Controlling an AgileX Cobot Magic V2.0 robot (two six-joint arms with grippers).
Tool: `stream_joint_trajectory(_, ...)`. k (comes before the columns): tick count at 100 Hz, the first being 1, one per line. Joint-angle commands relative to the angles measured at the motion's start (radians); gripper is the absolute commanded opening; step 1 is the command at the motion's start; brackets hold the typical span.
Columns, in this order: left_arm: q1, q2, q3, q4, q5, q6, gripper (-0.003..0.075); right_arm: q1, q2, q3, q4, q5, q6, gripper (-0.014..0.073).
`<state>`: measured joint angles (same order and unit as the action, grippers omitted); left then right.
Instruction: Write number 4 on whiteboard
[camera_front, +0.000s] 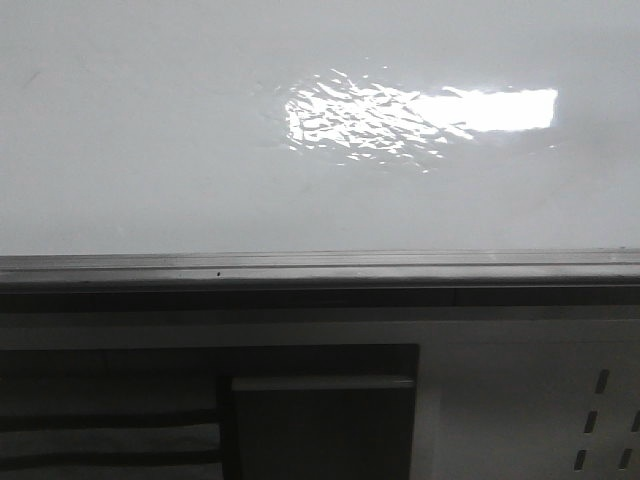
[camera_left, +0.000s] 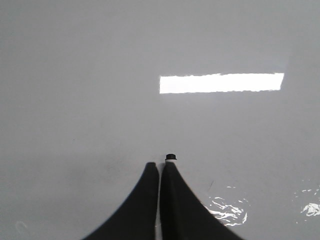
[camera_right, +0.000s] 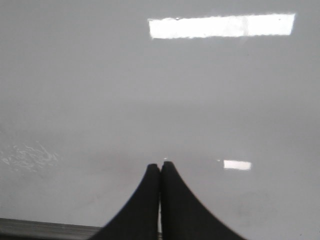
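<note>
The whiteboard (camera_front: 150, 150) fills the upper half of the front view, glossy white with a rippled bright reflection (camera_front: 380, 115). No number 4 shows on it in any view. Neither gripper shows in the front view. In the left wrist view my left gripper (camera_left: 160, 165) is shut on a marker; its black tip with a white collar (camera_left: 171, 157) pokes out past the fingertips, facing the board (camera_left: 75, 75). In the right wrist view my right gripper (camera_right: 160, 164) is shut and empty, close over the board (camera_right: 75, 90).
A grey metal edge rail (camera_front: 320, 270) runs along the board's lower edge and also shows in the right wrist view (camera_right: 45, 229). Below it stand a white perforated panel (camera_front: 600, 410) and a dark boxed recess (camera_front: 320, 420). A faint short mark (camera_left: 210, 185) lies beside the left fingers.
</note>
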<state>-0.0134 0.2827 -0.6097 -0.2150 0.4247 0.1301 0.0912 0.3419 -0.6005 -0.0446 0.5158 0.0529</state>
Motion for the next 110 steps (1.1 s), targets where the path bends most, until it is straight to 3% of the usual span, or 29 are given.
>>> stream_joint_trajectory(1,0.0,0.019,-0.019,-0.013,-0.067,-0.012,-0.002,-0.007,0.016,-0.035,-0.012,-0.081,-0.002,-0.0071)
stream_joint_trajectory(34,0.0,0.019,-0.011,-0.013,-0.083,-0.012,-0.002,-0.007,0.016,-0.035,-0.012,-0.078,-0.002,-0.0048)
stream_joint_trajectory(42,0.0,0.019,-0.011,-0.005,-0.083,-0.012,-0.0018,-0.007,0.016,-0.035,-0.012,-0.078,-0.002,0.0026)
stream_joint_trajectory(46,0.0,0.019,-0.011,-0.003,-0.08,-0.012,-0.0006,-0.007,0.016,-0.035,-0.014,-0.078,-0.002,0.0111)
stream_joint_trajectory(51,0.0,0.019,-0.009,0.001,-0.08,-0.012,0.0043,-0.007,0.016,-0.035,-0.014,-0.078,-0.002,0.0198)
stream_joint_trajectory(60,0.0,0.019,-0.009,0.039,-0.078,-0.012,0.0238,-0.007,0.016,-0.035,-0.014,-0.078,-0.002,0.0385)
stream_joint_trajectory(66,0.0,0.019,-0.007,0.043,-0.078,-0.012,0.0384,-0.007,0.016,-0.035,-0.014,-0.079,-0.002,0.0438)
stream_joint_trajectory(73,0.0,0.019,-0.007,0.043,-0.078,-0.012,0.0483,-0.007,0.016,-0.035,-0.014,-0.079,-0.002,0.046)
stream_joint_trajectory(110,0.0,0.019,-0.005,0.007,-0.088,-0.012,0.0493,-0.007,0.016,-0.035,-0.014,-0.083,-0.002,0.0458)
